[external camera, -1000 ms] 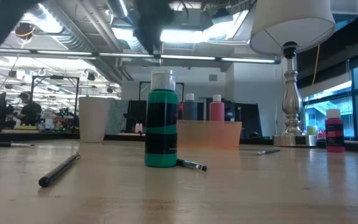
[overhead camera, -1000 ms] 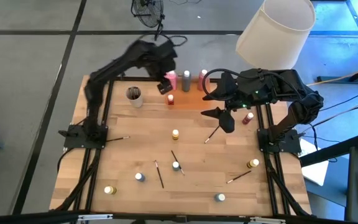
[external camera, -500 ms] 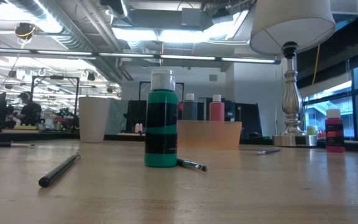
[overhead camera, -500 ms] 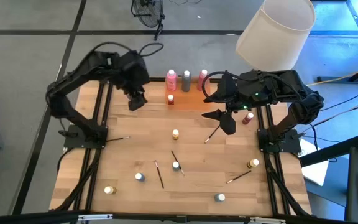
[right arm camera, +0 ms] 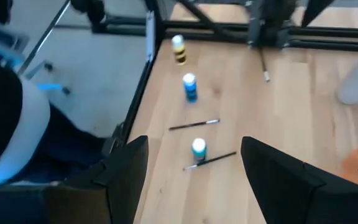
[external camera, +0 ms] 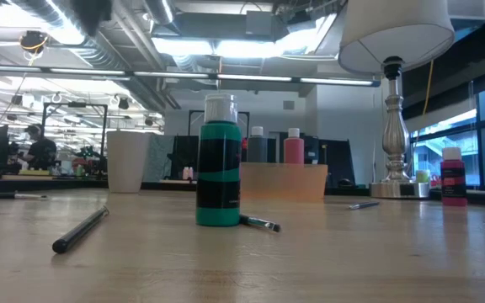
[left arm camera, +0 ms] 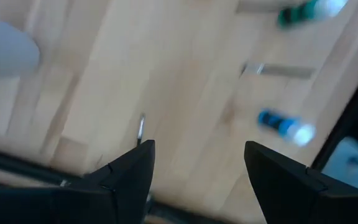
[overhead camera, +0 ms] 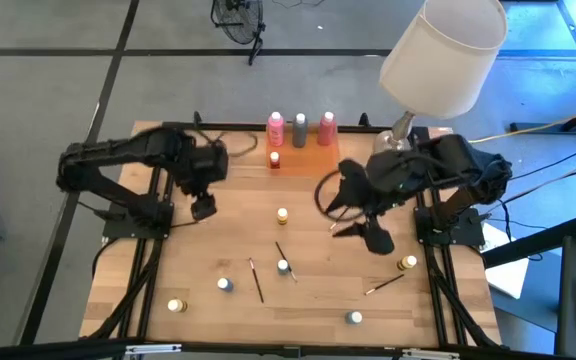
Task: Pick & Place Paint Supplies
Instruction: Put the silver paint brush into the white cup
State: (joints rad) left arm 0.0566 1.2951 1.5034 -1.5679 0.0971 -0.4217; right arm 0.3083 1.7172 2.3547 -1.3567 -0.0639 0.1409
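Note:
Three white-capped bottles [overhead camera: 300, 126] stand upright in the orange tray [overhead camera: 308, 155] at the far edge, beside a white-lidded red pot [overhead camera: 274, 160]. Small pots [overhead camera: 283, 267] and thin dark brushes [overhead camera: 256, 280] are scattered over the wooden table. My left gripper [overhead camera: 204, 207] hangs open above the table's left part, near a brush [left arm camera: 140, 127] by the left edge. My right gripper [overhead camera: 366, 232] hangs open above the right part, and its wrist view looks down on a white-lidded pot [right arm camera: 197, 149] and two brushes [right arm camera: 194, 124]. The left arm hides the beige cup [left arm camera: 5, 53] in the high view.
A lamp [overhead camera: 438, 55] stands at the far right corner. Black frame rails [overhead camera: 153, 250] run along both sides of the table. In the low view a green bottle [external camera: 219, 164] stands mid-table, with a brush [external camera: 78, 229] lying near the camera and a pink bottle [external camera: 453, 177] at the right.
My left gripper has swung from the tray at the far edge toward the table's left and near side, past the cup, staying open. My right gripper has moved a little toward the near edge and tipped. No supply on the table has moved.

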